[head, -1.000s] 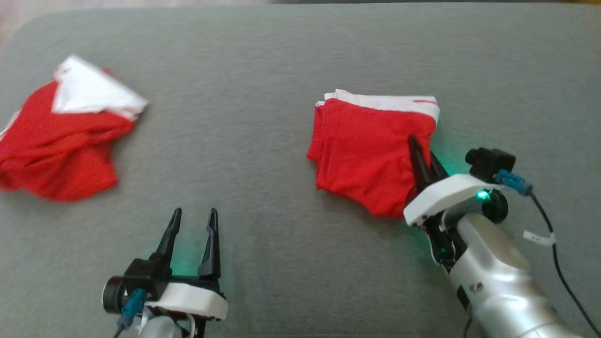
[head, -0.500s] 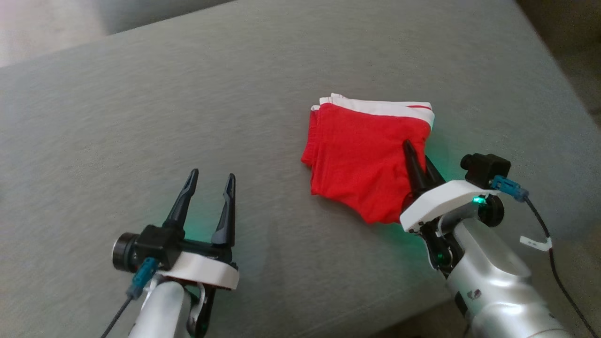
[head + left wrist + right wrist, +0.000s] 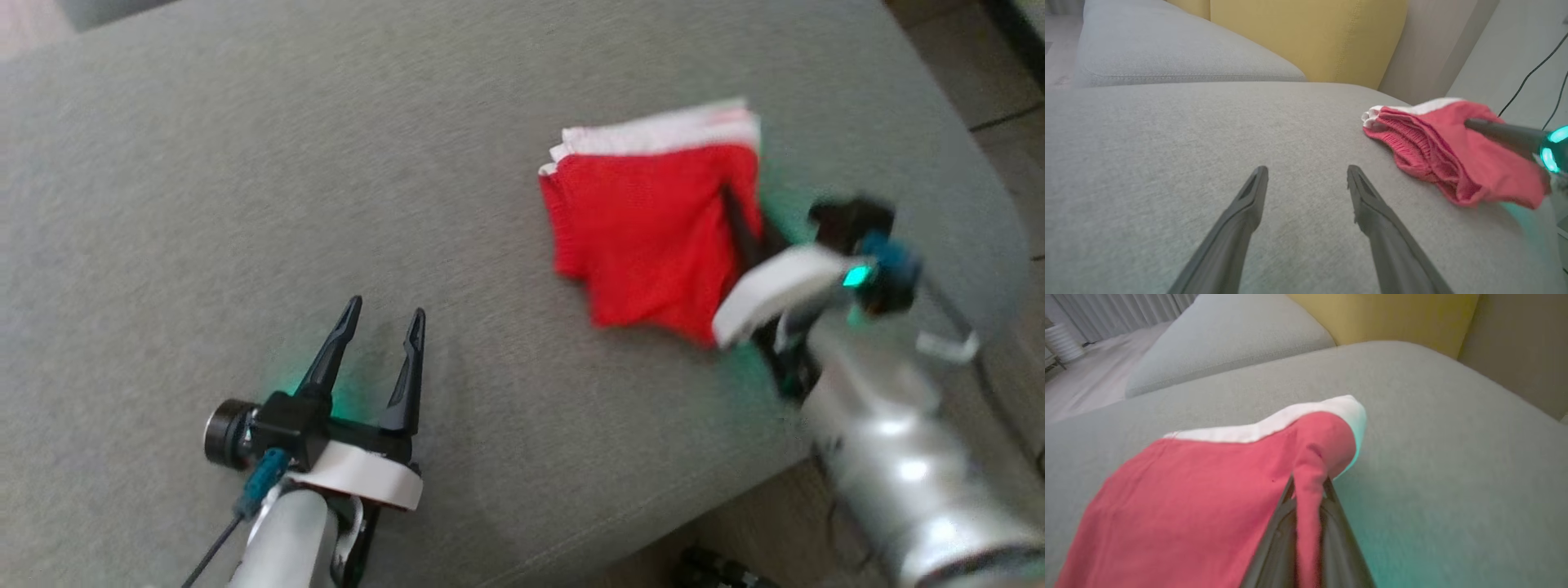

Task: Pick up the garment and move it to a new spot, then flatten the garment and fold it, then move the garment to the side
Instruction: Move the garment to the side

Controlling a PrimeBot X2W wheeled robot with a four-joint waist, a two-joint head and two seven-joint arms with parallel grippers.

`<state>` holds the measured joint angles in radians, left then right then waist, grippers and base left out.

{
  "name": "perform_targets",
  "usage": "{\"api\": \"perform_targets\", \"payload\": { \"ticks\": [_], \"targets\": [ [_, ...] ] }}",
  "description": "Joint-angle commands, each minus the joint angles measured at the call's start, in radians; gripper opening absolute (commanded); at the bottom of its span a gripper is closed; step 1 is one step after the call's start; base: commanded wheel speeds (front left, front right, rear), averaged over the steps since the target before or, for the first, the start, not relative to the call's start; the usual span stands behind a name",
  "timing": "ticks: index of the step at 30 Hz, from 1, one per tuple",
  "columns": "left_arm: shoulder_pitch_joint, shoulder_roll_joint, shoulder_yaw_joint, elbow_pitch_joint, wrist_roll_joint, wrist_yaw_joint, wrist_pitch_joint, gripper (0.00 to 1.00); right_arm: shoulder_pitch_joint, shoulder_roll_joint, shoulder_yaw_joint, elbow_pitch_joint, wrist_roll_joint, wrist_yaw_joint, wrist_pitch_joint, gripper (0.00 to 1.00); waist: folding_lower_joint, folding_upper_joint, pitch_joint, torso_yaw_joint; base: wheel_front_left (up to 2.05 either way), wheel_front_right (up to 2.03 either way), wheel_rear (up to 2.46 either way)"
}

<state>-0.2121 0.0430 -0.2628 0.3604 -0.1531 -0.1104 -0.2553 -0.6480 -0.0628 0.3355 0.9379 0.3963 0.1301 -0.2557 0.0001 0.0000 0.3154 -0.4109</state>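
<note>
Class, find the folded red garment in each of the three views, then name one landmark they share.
Head view: the red garment lies upper right, on the grey cushion.
Left wrist view: far right, mid-height.
Right wrist view: lower left to centre, pinched in the right gripper.
Shared landmark: its white waistband.

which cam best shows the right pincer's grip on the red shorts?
Right wrist view: a fold of the red shorts sits pinched in the shut right pincer. Head view is motion-blurred there; left wrist view catches one finger lying across the shorts, side-on.
</note>
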Motion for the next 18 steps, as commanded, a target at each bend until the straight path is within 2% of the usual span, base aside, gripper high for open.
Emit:
{"api": "perform_targets", "payload": {
  "ticks": [1, 3, 4, 11, 15, 16, 18],
  "targets": [
    [-0.033, 0.007, 0.017, -0.020, 0.013, -0.007, -0.006, 1.00, -0.079, -0.004, -0.014, 0.002, -0.043, 0.001, -0.006, 0.00, -0.0001, 0.0000, 0.028, 0.036, 0.00, 0.00, 0.00],
    [-0.037, 0.007, 0.018, -0.017, 0.018, -0.009, -0.006, 1.00, -0.142, -0.038, -0.049, 0.053, -0.108, 0.001, -0.002, 0.00, -0.0001, 0.0000, 0.044, 0.064, 0.00, 0.00, 0.00],
    [-0.039, 0.007, 0.021, -0.012, 0.021, -0.012, -0.006, 1.00, -0.203, -0.091, -0.087, 0.100, -0.173, 0.001, 0.007, 0.00, -0.0001, 0.0000, 0.057, 0.094, 0.00, 0.00, 0.00],
    [-0.049, 0.007, 0.037, -0.006, 0.031, -0.017, -0.006, 1.00, -0.344, -0.273, -0.252, 0.231, -0.362, 0.001, 0.065, 0.00, -0.0001, 0.0000, 0.097, 0.180, 0.00, 0.00, 0.00],
    [-0.054, 0.007, 0.049, -0.003, 0.035, -0.018, -0.006, 1.00, -0.376, -0.328, -0.344, 0.255, -0.449, 0.001, 0.090, 0.00, -0.0001, 0.0000, 0.116, 0.210, 0.00, 0.00, 0.00],
    [-0.057, 0.007, 0.053, -0.003, 0.036, -0.019, -0.006, 1.00, -0.382, -0.342, -0.393, 0.255, -0.484, 0.001, 0.096, 0.00, -0.0001, 0.0000, 0.123, 0.219, 0.00, 0.00, 0.00],
    [-0.059, 0.007, 0.057, -0.003, 0.036, -0.019, -0.006, 1.00, -0.380, -0.345, -0.437, 0.250, -0.519, 0.001, 0.100, 0.00, -0.0001, 0.0000, 0.127, 0.224, 0.00, 0.00, 0.00]
  ]
}}
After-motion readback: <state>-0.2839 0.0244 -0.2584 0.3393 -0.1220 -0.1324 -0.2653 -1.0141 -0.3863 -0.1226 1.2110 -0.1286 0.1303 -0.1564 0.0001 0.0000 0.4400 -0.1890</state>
